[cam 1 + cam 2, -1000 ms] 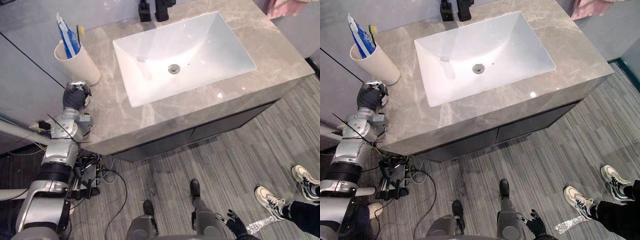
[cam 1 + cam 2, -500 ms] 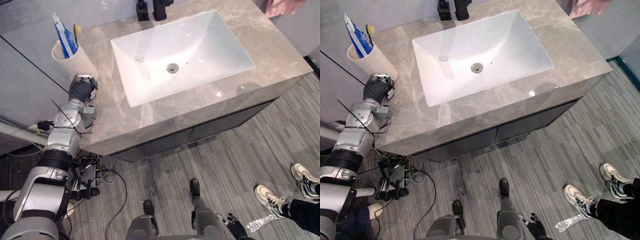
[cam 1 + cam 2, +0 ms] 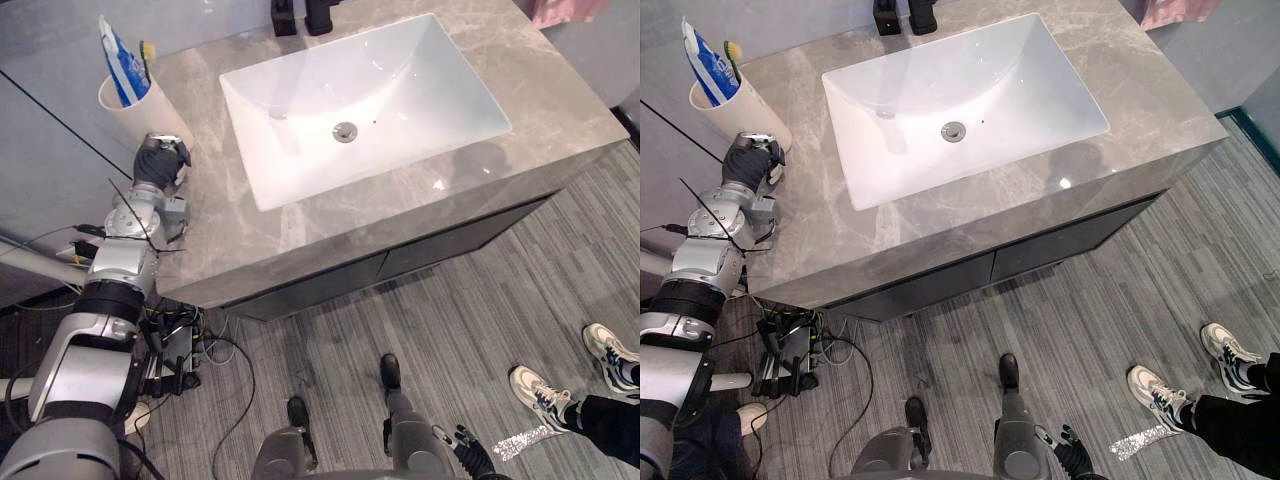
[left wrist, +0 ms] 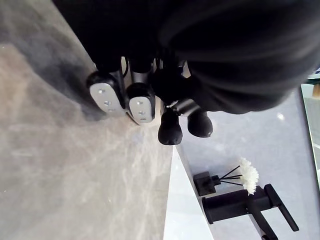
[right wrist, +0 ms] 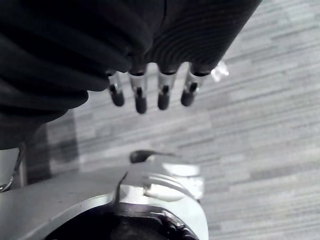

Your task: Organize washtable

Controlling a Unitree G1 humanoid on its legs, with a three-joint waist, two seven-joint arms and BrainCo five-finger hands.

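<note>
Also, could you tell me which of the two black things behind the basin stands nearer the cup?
The small black diffuser bottle, with reeds and a white flower: it stands between the cup and the larger black tap.

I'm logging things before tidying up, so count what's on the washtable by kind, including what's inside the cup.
Cup: 1
Toothpaste tube: 1
Toothbrush: 1
Faucet: 1
Diffuser bottle: 1
Total: 5
</note>
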